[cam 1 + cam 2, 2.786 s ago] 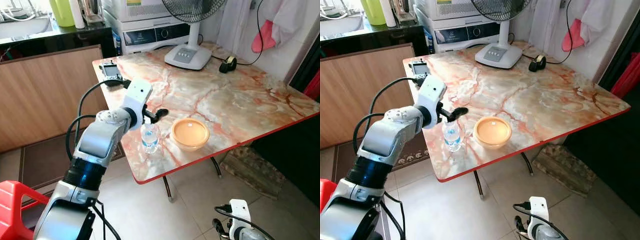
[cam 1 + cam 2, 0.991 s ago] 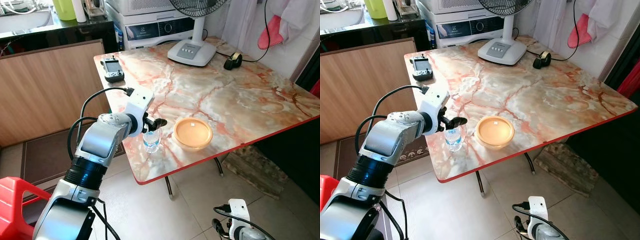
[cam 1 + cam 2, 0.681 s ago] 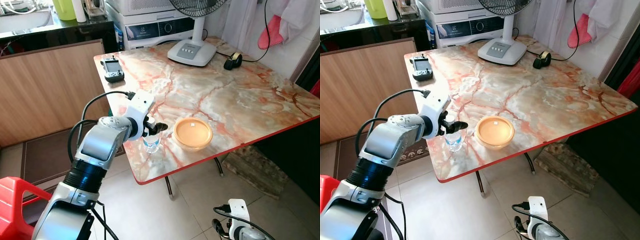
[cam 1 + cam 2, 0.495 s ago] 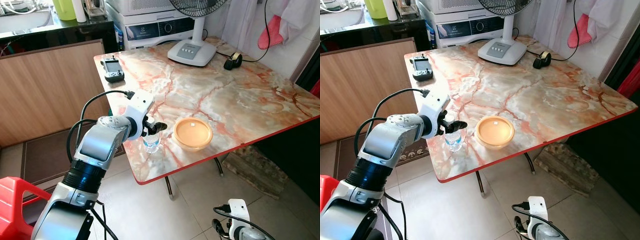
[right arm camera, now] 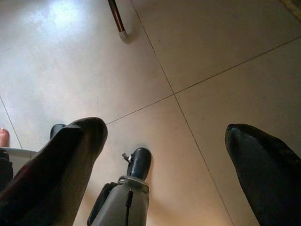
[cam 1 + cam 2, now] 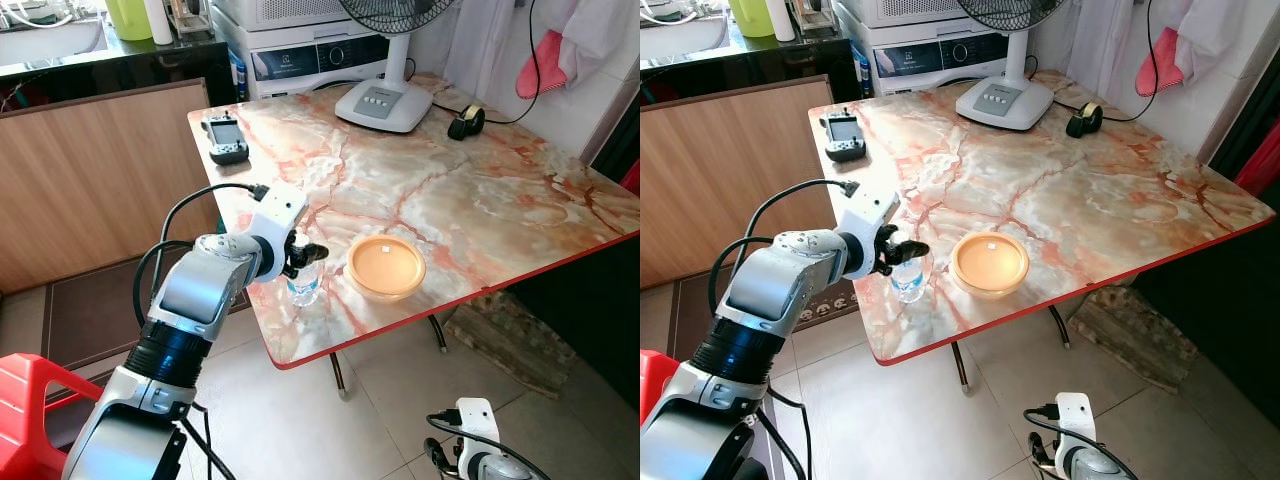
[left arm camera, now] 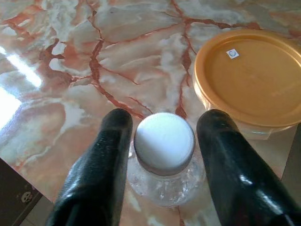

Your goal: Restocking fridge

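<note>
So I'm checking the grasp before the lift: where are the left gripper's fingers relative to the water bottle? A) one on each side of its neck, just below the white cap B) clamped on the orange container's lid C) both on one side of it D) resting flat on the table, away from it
A: in the left wrist view the two fingers flank the water bottle just under its white cap, beside the orange container.

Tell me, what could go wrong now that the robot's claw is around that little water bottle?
The left gripper has a finger on each side of the bottle near its cap, and small gaps still show, so a high grip might tip it rather than lift it. The bottle stands near the table's edge, so a knock could send it to the floor. The orange-lidded container sits close beside it, and a finger might bump it while closing.
</note>
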{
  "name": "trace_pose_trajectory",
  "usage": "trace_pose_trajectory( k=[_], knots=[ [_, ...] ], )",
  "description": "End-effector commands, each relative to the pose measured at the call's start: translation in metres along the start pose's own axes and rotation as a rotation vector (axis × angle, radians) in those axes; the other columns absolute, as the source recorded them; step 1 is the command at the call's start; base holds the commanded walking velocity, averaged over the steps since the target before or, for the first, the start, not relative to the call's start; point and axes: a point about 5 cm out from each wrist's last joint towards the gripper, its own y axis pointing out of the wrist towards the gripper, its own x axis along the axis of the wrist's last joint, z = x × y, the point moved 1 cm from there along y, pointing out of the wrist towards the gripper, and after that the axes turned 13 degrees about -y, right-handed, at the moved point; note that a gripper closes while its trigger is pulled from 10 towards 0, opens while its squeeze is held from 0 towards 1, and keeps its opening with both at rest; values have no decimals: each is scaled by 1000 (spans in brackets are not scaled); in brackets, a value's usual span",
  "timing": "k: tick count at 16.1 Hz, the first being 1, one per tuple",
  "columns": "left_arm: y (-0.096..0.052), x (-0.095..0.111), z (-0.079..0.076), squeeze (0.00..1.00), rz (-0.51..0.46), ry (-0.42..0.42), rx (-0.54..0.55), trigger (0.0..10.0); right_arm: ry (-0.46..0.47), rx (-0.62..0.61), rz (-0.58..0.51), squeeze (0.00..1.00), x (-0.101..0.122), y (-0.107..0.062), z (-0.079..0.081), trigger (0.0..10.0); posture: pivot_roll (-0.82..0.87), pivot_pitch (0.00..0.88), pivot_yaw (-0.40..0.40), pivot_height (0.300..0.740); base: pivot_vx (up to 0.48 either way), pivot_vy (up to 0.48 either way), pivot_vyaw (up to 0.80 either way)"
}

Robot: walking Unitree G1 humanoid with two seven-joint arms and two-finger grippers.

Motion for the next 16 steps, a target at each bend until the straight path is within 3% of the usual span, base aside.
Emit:
trace_pose_trajectory(
  k=[1,3,5,13,15,16],
  knots=[
    [0,-5,-1,0,24,-9,-4,1137,0,-6,5,0,1,0,-3,10000,175,19,-38,740,0,0,0],
    [0,-6,-1,0,29,-6,-3,1137,2,-8,5,0,1,0,-3,10000,175,19,-38,740,0,0,0],
    [1,-7,-1,0,32,-6,-5,0,2,-8,6,0,1,0,-3,10000,175,20,-37,740,0,0,0],
    [1,-9,2,0,28,9,18,0,2,-8,6,0,1,0,-3,10000,174,21,-36,740,0,0,0],
    [-2,1,17,0,-57,25,93,0,0,-6,5,0,1,0,-2,10000,171,19,-36,740,0,0,0],
    [-9,13,37,0,-147,12,191,0,1,-5,4,0,1,0,-2,10000,171,19,-36,740,0,0,0]
  ],
)
